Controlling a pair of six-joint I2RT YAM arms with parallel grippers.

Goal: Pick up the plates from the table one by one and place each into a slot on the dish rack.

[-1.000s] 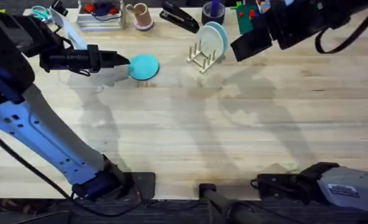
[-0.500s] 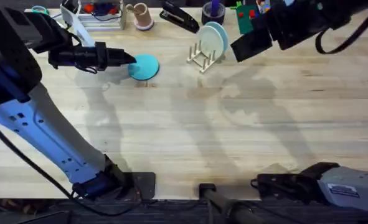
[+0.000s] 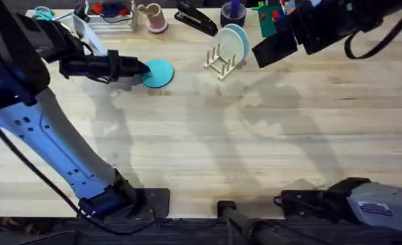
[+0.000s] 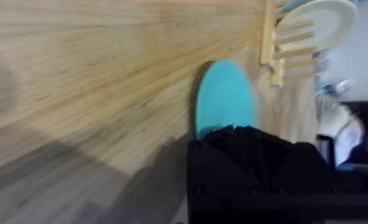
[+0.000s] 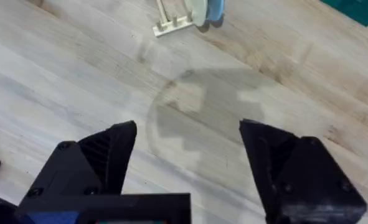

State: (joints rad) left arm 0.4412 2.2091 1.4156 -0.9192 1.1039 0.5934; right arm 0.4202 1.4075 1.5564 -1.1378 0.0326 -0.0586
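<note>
A teal plate [image 3: 160,73] lies flat on the table [image 3: 207,143] at the back left. My left gripper [image 3: 138,68] is at its left edge; in the left wrist view its black mass covers the near rim of the teal plate [image 4: 224,99]. The dish rack [image 3: 220,64] stands right of it, holding a cream plate and a pale blue plate [image 3: 235,41] upright; the left wrist view shows the dish rack [image 4: 276,43] and the cream plate [image 4: 314,17]. My right gripper [image 5: 193,168] hovers open and empty, high up right of the dish rack [image 5: 171,23].
Along the back edge stand a clear tray [image 3: 109,19], a pink cup [image 3: 154,17], a black stapler [image 3: 195,19], a dark cup [image 3: 232,12] and green items [image 3: 269,20]. The broad near part of the table holds nothing but shadows.
My left gripper has moved right, closing up to the teal plate's left edge. The right arm and the plates in the rack have not moved.
</note>
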